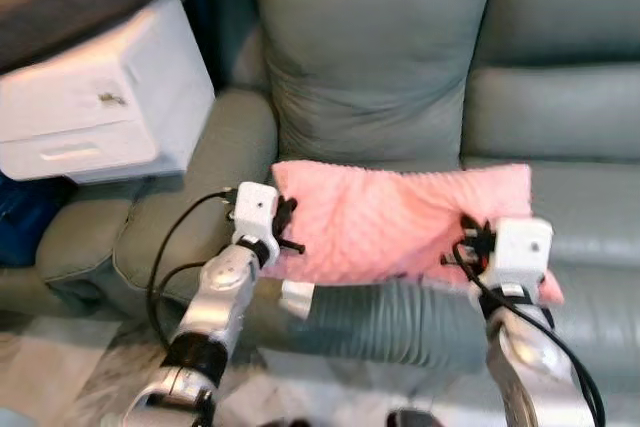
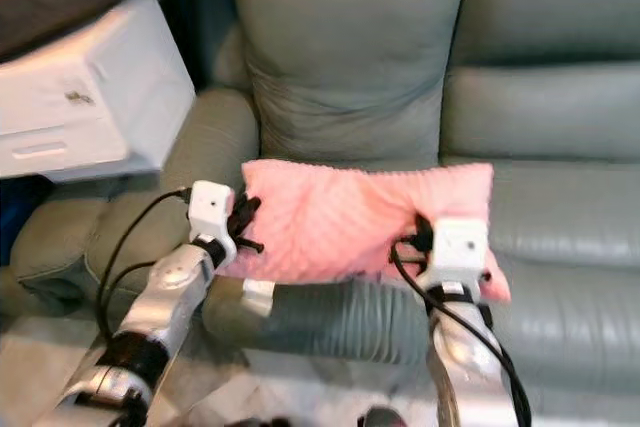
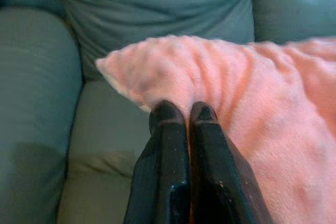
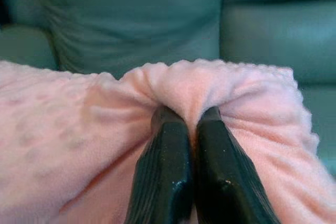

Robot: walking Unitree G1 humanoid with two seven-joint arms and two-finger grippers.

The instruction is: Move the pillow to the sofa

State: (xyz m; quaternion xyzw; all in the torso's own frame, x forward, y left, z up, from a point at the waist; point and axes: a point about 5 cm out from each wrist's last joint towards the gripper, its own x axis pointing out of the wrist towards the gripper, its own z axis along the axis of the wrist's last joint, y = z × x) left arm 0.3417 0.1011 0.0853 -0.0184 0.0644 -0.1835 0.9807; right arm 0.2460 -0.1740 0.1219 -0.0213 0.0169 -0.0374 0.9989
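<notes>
Two end effectors pinch the pink pillow: the left end effector (image 3: pixel 182 113) has its fingers pressed together on the pillow's (image 1: pixel 385 222) 9 o'clock edge, and the right end effector (image 4: pixel 189 116) squeezes a fold near its 3 o'clock end. The pillow is held up over the grey-green sofa's (image 1: pixel 560 117) seat. A white drawer box (image 1: pixel 95 112) sits at 10 o'clock, beside the sofa's armrest.

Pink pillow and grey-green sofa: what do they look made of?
The pink pillow looks like soft plush fleece, matte, with a dimpled nap that bunches where the left gripper and right gripper pinch it. The grey-green sofa looks like smooth leather or faux leather, given its slight sheen and broad creases; which one is unclear.
</notes>
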